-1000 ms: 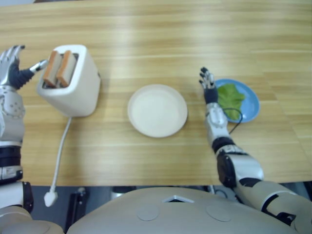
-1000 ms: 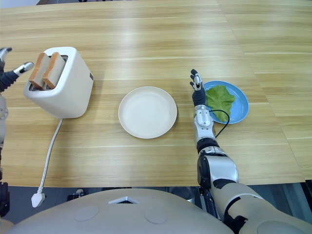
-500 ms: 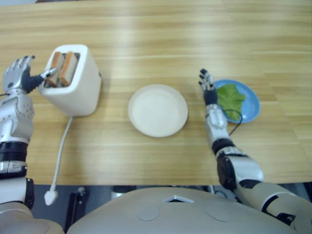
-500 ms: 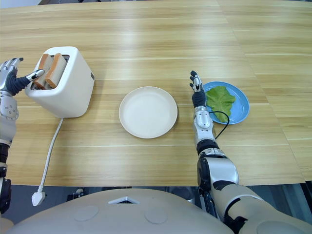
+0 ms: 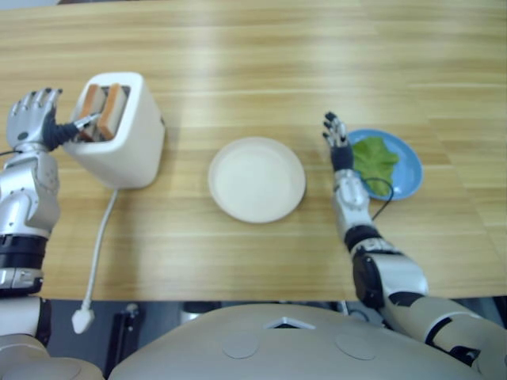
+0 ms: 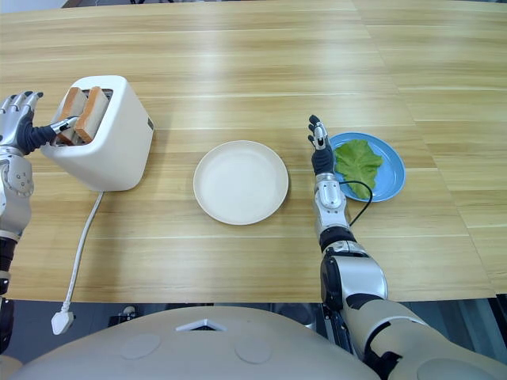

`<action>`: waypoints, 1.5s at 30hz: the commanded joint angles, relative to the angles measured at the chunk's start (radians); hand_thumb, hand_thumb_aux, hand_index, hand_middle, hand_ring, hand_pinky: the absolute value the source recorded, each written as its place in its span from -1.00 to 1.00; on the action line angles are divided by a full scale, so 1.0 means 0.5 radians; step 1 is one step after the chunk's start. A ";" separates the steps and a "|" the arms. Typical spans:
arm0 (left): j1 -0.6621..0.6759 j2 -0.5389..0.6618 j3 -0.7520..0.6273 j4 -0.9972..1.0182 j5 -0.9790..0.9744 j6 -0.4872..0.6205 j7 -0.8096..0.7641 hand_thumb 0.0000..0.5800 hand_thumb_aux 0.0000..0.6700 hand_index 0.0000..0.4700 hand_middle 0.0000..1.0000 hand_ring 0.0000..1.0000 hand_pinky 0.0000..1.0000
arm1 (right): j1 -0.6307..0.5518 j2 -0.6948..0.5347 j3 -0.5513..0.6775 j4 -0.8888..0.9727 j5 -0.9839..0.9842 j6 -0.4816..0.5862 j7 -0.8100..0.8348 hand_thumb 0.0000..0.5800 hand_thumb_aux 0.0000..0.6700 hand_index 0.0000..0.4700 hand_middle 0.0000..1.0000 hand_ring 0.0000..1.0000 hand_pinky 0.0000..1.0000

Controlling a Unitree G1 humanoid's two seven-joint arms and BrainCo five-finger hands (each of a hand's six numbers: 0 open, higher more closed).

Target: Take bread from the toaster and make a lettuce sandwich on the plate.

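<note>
Within the last second the left hand (image 5: 33,120) had come down a little beside the toaster (image 5: 127,138). Its fingers were spread and raised, and one fingertip (image 6: 65,123) was stretched over the slot, at or just touching the near end of the left slice. Nothing was pinched yet. Both slices of bread (image 5: 112,109) stood upright in the toaster side by side, no higher than a second before, and the toaster had not shifted. Its cord (image 5: 99,237) trailed toward the table's near edge as it had. So the reach looked finished and the grasp not begun: the fingers had yet to close on a slice before it could be lifted out. The plate (image 5: 256,180) in the middle sat bare, well apart from the toaster, so no part of the sandwich was built. The right hand (image 5: 337,141) had not moved at all. It was held upright with fingers straight and close together, holding nothing, just beside the blue dish (image 5: 408,176). The lettuce (image 5: 374,158) lay untouched on that dish, waiting until bread reached the plate.
</note>
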 commanded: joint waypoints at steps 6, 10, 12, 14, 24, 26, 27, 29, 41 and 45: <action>0.021 0.030 -0.083 0.084 0.030 0.043 -0.042 -0.74 -0.87 -0.87 -1.00 -1.00 -1.00 | 0.044 -0.007 0.000 -0.024 -0.005 0.030 -0.009 -1.00 -1.00 -1.00 -1.00 -1.00 -1.00; 0.021 0.037 -0.088 0.091 0.033 0.053 -0.042 -0.17 -0.53 -0.54 -1.00 -1.00 -1.00 | 0.051 -0.005 0.002 -0.034 -0.005 0.032 -0.008 -1.00 -1.00 -1.00 -1.00 -1.00 -1.00; 0.026 0.044 -0.090 0.087 0.039 0.063 -0.043 0.42 -0.07 -0.09 -1.00 -1.00 -1.00 | 0.056 -0.004 0.003 -0.041 -0.006 0.035 -0.009 -1.00 -1.00 -1.00 -1.00 -1.00 -1.00; 0.030 0.055 -0.098 0.084 0.058 0.084 -0.035 0.59 0.09 0.07 -1.00 -1.00 -1.00 | 0.060 -0.003 0.004 -0.042 -0.008 0.037 -0.010 -1.00 -1.00 -1.00 -1.00 -1.00 -1.00; 0.042 0.102 -0.193 0.028 0.164 0.087 -0.039 -0.27 -0.59 -0.60 -1.00 -1.00 -1.00 | 0.070 -0.001 0.003 -0.042 -0.010 0.045 -0.008 -1.00 -1.00 -1.00 -1.00 -1.00 -1.00; 0.032 0.089 -0.215 0.026 0.178 0.065 -0.039 -0.33 -0.63 -0.64 -1.00 -1.00 -1.00 | 0.069 0.000 0.003 -0.038 -0.010 0.047 -0.007 -1.00 -1.00 -1.00 -1.00 -1.00 -1.00; 0.028 0.083 -0.222 0.025 0.179 0.053 -0.038 -0.33 -0.63 -0.64 -1.00 -1.00 -1.00 | 0.070 0.002 0.004 -0.040 -0.011 0.048 -0.009 -1.00 -1.00 -1.00 -1.00 -1.00 -1.00; 0.020 0.073 -0.235 0.026 0.176 0.028 -0.032 -0.32 -0.62 -0.63 -1.00 -1.00 -1.00 | 0.072 0.003 0.006 -0.043 -0.013 0.050 -0.011 -1.00 -1.00 -1.00 -1.00 -1.00 -1.00; 0.022 0.037 -0.168 0.021 0.054 -0.109 0.025 1.00 1.00 0.96 0.66 0.66 0.66 | 0.081 0.006 0.011 -0.041 -0.020 0.061 -0.017 -1.00 -1.00 -1.00 -1.00 -1.00 -1.00; 0.026 0.020 -0.078 -0.045 -0.028 -0.147 0.105 1.00 1.00 0.96 1.00 1.00 1.00 | 0.079 0.007 0.015 -0.033 -0.024 0.068 -0.017 -1.00 -1.00 -1.00 -1.00 -1.00 -1.00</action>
